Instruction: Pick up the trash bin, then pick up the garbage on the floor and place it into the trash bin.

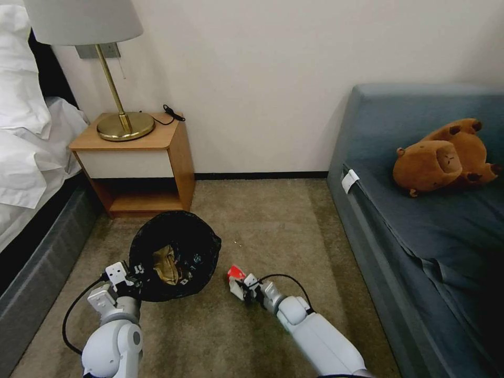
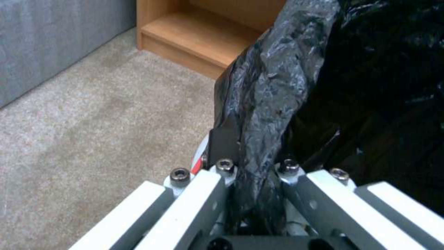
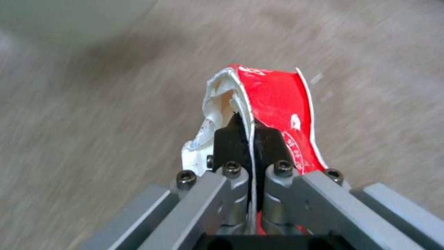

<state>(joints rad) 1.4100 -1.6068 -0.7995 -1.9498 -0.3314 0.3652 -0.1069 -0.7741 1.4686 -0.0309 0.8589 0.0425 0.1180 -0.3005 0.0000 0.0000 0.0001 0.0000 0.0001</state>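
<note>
The trash bin (image 1: 176, 254), lined with a crinkled black bag, is on the carpet in front of the nightstand, with a crumpled brown paper bag (image 1: 165, 264) and other litter inside. My left gripper (image 1: 128, 281) is shut on the bin's near-left rim; the left wrist view shows the black bag rim (image 2: 263, 114) pinched between the dark pads. To the right of the bin, my right gripper (image 1: 237, 283) is low over the carpet, shut on the red-white crumpled wrapper (image 3: 273, 104), a piece of the garbage. The wrapper (image 1: 235, 273) sticks out past the fingertips.
A wooden nightstand (image 1: 134, 163) with a brass lamp (image 1: 118, 105) stands behind the bin. The bed (image 1: 31, 173) runs along the left. On the right, a grey-blue sofa (image 1: 420, 220) holds a brown plush toy (image 1: 443, 157). Open carpet (image 1: 273, 220) lies between them.
</note>
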